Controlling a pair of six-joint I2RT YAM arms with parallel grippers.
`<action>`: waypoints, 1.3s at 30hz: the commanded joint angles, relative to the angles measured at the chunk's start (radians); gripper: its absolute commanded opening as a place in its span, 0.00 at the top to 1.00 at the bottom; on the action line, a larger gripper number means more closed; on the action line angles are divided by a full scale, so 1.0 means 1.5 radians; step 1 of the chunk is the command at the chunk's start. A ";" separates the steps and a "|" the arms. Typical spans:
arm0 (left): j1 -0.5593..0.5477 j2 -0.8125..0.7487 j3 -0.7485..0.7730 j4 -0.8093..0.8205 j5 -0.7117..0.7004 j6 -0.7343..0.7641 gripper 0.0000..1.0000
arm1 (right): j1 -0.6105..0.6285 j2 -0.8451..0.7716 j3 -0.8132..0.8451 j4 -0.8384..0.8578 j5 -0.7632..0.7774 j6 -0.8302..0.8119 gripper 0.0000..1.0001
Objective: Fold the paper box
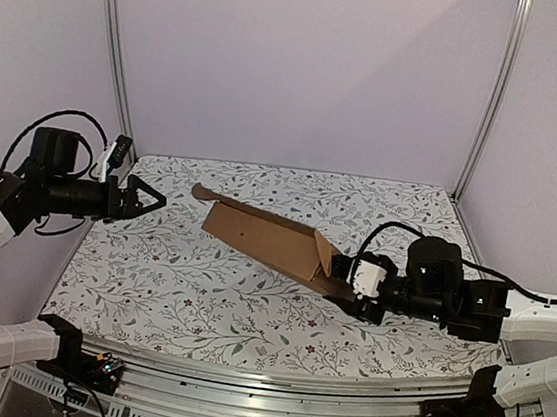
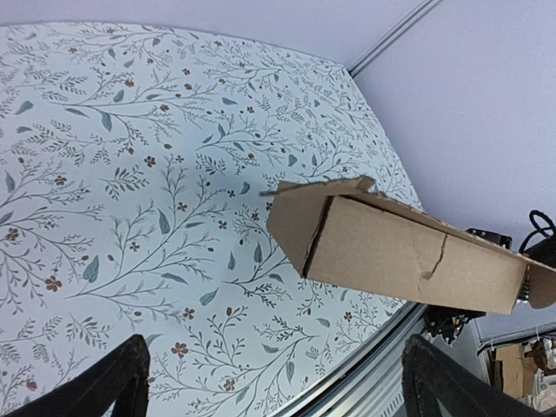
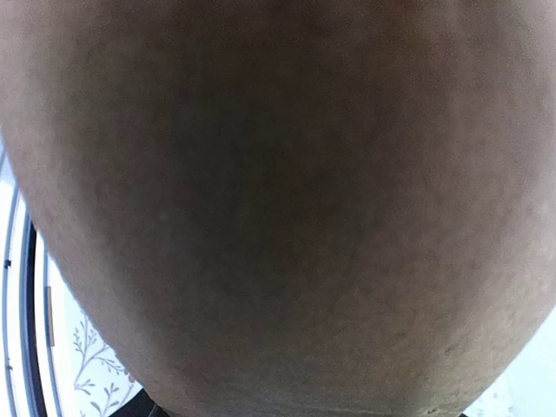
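The paper box (image 1: 265,237) is a long, plain brown cardboard shape, partly folded, held slantwise in the air above the middle of the floral table. One side flap stands up along its far edge. My right gripper (image 1: 346,275) is closed on the box's right end, and the right wrist view is filled with brown cardboard (image 3: 278,191), which hides the fingers. My left gripper (image 1: 157,198) hovers at the table's left side, well away from the box, open and empty. In the left wrist view the box (image 2: 408,256) shows its end flap and a creased side, beyond my spread left gripper (image 2: 274,352).
The flowered tablecloth (image 1: 169,287) covers the table. A metal rail (image 1: 269,384) runs along the near edge, where the arm bases sit. Purple walls with upright metal posts (image 1: 115,49) close the back and sides. Cardboard scraps (image 2: 512,365) lie beyond the table edge.
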 commanded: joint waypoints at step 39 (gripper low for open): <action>-0.056 0.108 0.011 0.079 0.152 0.066 0.72 | -0.217 0.151 -0.025 0.186 -0.603 0.278 0.51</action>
